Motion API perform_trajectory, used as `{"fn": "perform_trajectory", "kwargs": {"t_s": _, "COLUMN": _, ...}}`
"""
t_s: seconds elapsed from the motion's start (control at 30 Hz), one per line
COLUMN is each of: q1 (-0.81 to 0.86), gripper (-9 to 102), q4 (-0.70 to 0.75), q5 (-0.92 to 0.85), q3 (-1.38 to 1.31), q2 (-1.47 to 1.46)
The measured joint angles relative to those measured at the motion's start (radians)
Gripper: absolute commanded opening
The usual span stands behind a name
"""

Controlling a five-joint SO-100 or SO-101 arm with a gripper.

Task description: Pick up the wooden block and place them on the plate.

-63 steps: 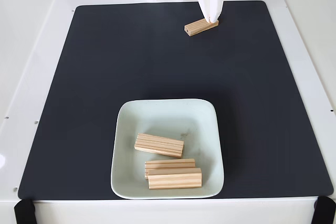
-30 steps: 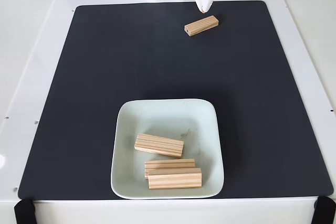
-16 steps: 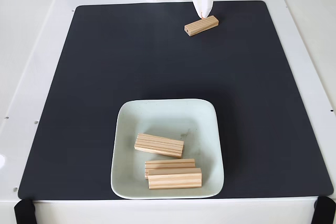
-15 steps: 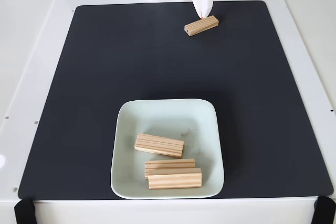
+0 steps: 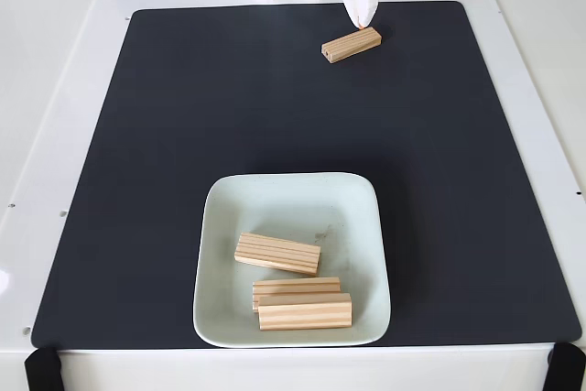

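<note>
Nearest the camera in the fixed view, two black clamps [image 5: 43,368] are seen at the front corners of the white table [image 5: 55,89], one at the left and one at the right. Just beyond them, a black mat [image 5: 165,153] is laid over most of the tabletop. Toward its front edge the plate [image 5: 220,226] is set, pale mint-white, square with rounded corners and a raised rim. Three wooden blocks are held in it: the front block [image 5: 305,311] lies lengthwise near the plate's front rim, the middle block [image 5: 295,287] is pressed against it just behind, and the angled block [image 5: 277,254] lies a little apart toward the plate's centre, slightly tilted. Lengthwise grain lines are shown on each.

Farther back, well apart from the plate, the lone block [image 5: 351,44] is found flat on the mat near its far edge, turned at a slant. Just above and behind its right end the gripper [image 5: 363,21] is seen, white, pointing down; its tips are drawn together to a narrow point and nothing is held in them. Whether the tip touches the block cannot be told. No legible writing or brand mark is made out anywhere.
</note>
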Motion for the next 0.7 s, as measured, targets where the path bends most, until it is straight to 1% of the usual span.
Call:
{"fn": "perform_trajectory", "kwargs": {"t_s": 0.1, "q1": 0.0, "gripper": 0, "q4": 0.002, "q5": -0.02, "q3": -0.021, "q2": 0.0}}
{"fn": "perform_trajectory", "kwargs": {"t_s": 0.37, "q1": 0.003, "gripper": 0, "q4": 0.144, "q5": -0.253, "q3": -0.026, "q2": 0.0}}
{"fn": "perform_trajectory", "kwargs": {"t_s": 0.7, "q1": 0.006, "gripper": 0, "q4": 0.153, "q5": -0.291, "q3": -0.026, "q2": 0.0}}
